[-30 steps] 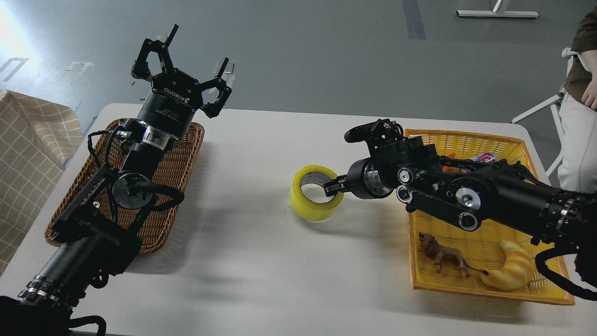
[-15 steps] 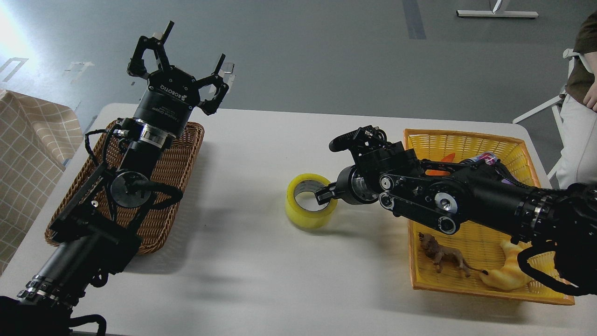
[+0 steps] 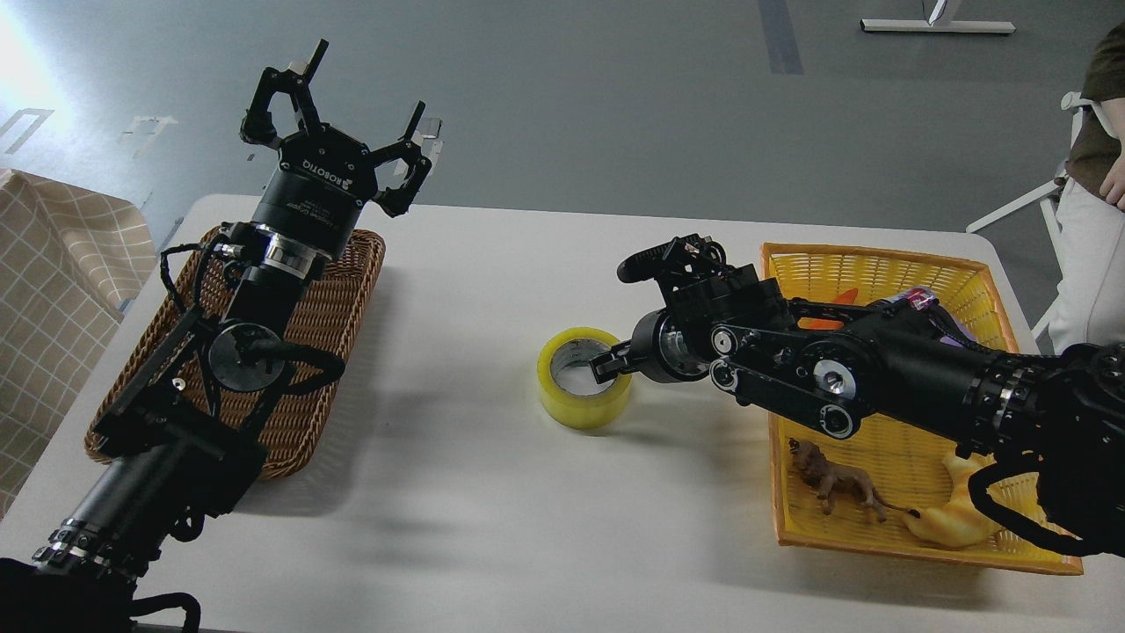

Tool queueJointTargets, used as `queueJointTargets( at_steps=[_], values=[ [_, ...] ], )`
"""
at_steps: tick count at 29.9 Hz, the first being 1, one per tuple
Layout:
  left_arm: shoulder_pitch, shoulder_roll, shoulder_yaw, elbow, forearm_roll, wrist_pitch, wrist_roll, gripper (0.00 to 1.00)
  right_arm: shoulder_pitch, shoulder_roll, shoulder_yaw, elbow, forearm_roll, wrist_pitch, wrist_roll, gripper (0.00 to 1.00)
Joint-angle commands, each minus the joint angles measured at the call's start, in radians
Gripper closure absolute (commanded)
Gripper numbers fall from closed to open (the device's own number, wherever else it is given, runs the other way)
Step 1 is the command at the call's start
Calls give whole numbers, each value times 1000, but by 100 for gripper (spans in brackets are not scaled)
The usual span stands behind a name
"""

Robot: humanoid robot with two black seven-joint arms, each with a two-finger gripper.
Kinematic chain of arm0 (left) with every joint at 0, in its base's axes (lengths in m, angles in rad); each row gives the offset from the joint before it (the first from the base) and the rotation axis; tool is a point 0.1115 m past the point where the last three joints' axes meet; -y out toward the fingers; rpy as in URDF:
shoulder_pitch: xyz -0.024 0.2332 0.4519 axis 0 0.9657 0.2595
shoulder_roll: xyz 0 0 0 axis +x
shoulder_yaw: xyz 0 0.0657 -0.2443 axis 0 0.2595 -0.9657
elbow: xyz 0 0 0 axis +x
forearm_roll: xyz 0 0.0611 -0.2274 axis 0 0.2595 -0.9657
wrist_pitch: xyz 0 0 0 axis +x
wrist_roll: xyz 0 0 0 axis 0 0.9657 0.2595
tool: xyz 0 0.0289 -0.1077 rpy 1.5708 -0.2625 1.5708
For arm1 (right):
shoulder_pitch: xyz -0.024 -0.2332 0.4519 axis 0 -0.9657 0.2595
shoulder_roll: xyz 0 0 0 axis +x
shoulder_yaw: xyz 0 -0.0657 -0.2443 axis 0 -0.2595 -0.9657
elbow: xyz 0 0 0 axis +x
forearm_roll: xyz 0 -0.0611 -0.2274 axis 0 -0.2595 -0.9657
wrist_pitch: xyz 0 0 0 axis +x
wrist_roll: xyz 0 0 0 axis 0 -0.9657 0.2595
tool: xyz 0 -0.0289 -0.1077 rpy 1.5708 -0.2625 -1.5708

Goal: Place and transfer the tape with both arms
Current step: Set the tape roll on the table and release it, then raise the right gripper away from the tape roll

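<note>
The tape [image 3: 571, 400], a yellow roll with a grey-white core, lies flat on the white table [image 3: 475, 492] near the middle. My right gripper [image 3: 611, 360] reaches in from the right and is shut on the roll's right wall, one finger inside the core. My left gripper [image 3: 365, 83] is open and empty, raised with its fingers pointing up above the far end of a brown wicker basket [image 3: 343, 299], far left of the tape.
A yellow plastic basket [image 3: 879, 264] at the right holds a toy lion [image 3: 835, 483], a croissant-shaped toy [image 3: 954, 519] and other small items under my right arm. A checked cloth [image 3: 53, 290] is at the left. A person [image 3: 1094, 176] stands at the far right.
My right gripper has carried the tape a little left and down, so the roll went from tilted to flat on the table. My left gripper barely moved.
</note>
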Motion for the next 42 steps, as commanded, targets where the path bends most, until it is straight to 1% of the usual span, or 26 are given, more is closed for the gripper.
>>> queueJointTargets(
  at_steps=[1, 4, 8, 10, 12, 15, 17, 19, 21, 23, 27, 29, 30, 31, 32, 33, 35, 36, 38, 39, 42],
  values=[
    [0, 0, 1, 0, 0, 0, 2, 2, 1, -11, 63, 16, 5, 0, 1, 2],
    [-2, 0, 4, 0, 2, 0, 2, 2, 5, -29, 102, 29, 5, 0, 1, 0],
    [-5, 0, 11, 0, 2, 0, 2, 2, 16, -98, 179, 91, 6, 0, 1, 0],
    [-6, 0, 13, 0, 4, 0, 3, 2, 16, -141, 219, 132, 6, 0, 1, 0],
    [-6, 0, 16, 2, 4, 0, 3, 2, 14, -208, 289, 192, 8, 0, 1, 0],
    [-8, -3, 16, 2, 4, 0, 3, 2, 1, -263, 331, 236, 8, 0, -1, 0],
    [-9, -8, 19, 3, 7, 0, 3, 2, -21, -332, 378, 288, 12, 0, 8, 0],
    [-12, -26, 19, 6, 8, 0, 3, 2, -57, -366, 435, 331, 28, 0, 11, 0],
    [-11, -31, 24, 6, 11, 0, 3, 2, -91, -382, 483, 350, 52, 0, 11, 0],
    [-9, -31, 53, 8, 14, 0, 3, 2, -166, -391, 594, 384, 92, 0, 13, 0],
    [-6, -25, 103, 11, 16, 0, 3, 2, -278, -386, 771, 417, 106, 0, 14, 0],
    [-3, -23, 123, 11, 17, 0, 5, 2, -372, -371, 953, 431, 118, 0, 24, 0],
    [-2, -23, 125, 11, 17, 0, 3, 2, -398, -362, 998, 434, 121, 0, 31, 0],
    [-2, -21, 125, 11, 16, 0, 5, 2, -447, -336, 1088, 451, 127, 0, 54, 0],
    [-2, -20, 125, 11, 17, 0, 5, 2, -491, -301, 1177, 477, 126, 0, 86, 0],
    [-2, -20, 125, 11, 17, 0, 5, 2, -492, -300, 1178, 477, 126, 0, 87, 0],
    [-2, -18, 125, 11, 16, 0, 5, 2, -545, -229, 1329, 502, 128, 0, 138, 0],
    [-2, -18, 125, 11, 17, 0, 5, 2, -550, -207, 1366, 502, 129, 0, 146, 0],
    [-2, -18, 125, 12, 17, 0, 8, 2, -556, -108, 1479, 490, 152, 0, 157, 0],
    [-2, -18, 125, 12, 17, 0, 8, 2, -556, -107, 1480, 490, 152, 0, 157, 0],
    [-3, -18, 125, 12, 19, 0, 11, 2, -581, -32, 1581, 487, 239, 0, 156, 0]
  ],
)
